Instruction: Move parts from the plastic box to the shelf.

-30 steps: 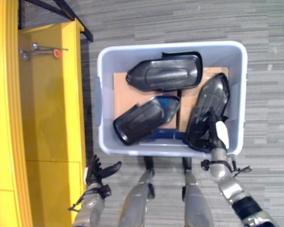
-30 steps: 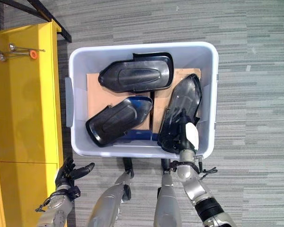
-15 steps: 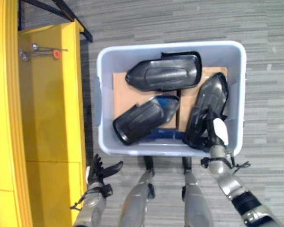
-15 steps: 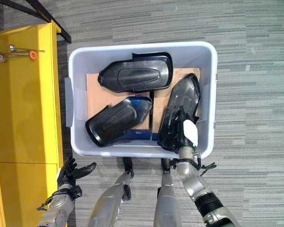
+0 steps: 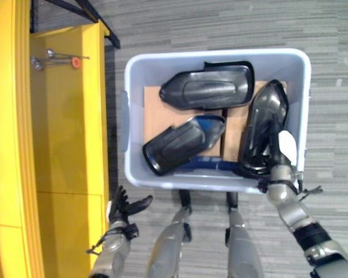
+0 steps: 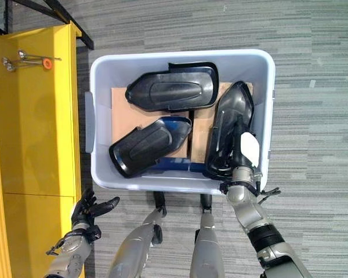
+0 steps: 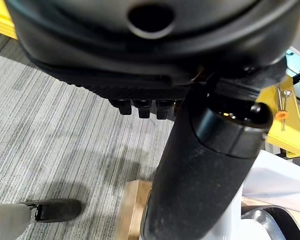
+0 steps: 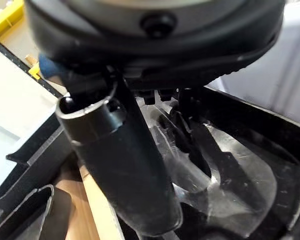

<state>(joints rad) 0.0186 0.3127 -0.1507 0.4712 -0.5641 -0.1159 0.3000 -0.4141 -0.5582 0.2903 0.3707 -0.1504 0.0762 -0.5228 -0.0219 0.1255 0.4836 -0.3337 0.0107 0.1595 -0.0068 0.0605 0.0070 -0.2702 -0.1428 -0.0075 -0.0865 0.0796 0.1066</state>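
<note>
In the pale plastic box (image 6: 261, 69), the right hand (image 6: 241, 155) now reaches further into the hollow of the rightmost black moulded part (image 6: 229, 124), which has tipped slightly more upright over the last second; its fingers have not closed. The grasp seems near, though nothing has reached the yellow shelf (image 6: 37, 121). The left hand (image 6: 87, 211) stays spread and empty beside it.
</note>
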